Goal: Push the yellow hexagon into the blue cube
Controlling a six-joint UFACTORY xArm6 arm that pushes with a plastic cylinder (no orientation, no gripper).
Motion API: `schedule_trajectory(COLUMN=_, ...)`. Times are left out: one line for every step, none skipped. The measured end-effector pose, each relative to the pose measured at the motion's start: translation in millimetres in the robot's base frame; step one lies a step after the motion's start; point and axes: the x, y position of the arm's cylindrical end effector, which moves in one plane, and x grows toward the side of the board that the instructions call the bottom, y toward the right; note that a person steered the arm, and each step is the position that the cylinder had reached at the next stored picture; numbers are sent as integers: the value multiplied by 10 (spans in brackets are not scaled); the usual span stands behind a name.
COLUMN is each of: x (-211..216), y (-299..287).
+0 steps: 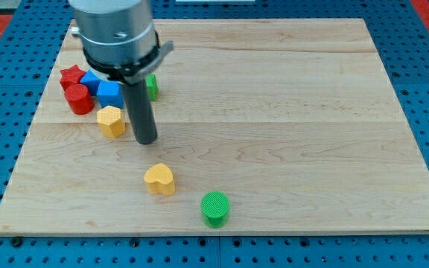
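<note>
The yellow hexagon (112,120) lies on the wooden board at the view's left, just below and touching or nearly touching the blue cube (109,93). My tip (147,140) stands just right of the yellow hexagon, a small gap apart, slightly lower in the view. The blue cube sits in a cluster with a second blue block (90,80), a red star (71,75) and a red cylinder (79,99).
A green block (152,85) is partly hidden behind the rod. A yellow heart (159,179) lies at the lower middle. A green cylinder (215,208) stands near the board's bottom edge. The arm's grey housing (116,33) hangs over the upper left.
</note>
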Motion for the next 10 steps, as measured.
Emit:
schedule_trajectory(x=-418, y=-325)
schedule_trajectory(x=-53, y=-188)
schedule_trajectory(x=39, y=-433)
schedule_trajectory(x=12, y=-965)
schedule_trajectory(x=-255, y=-1291)
schedule_trajectory(x=-286, y=-883)
schedule_trajectory(x=-119, y=-1165)
schedule_trajectory(x=594, y=-1268)
schedule_trajectory(x=1238, y=-1313)
schedule_trajectory(x=1506, y=-1244)
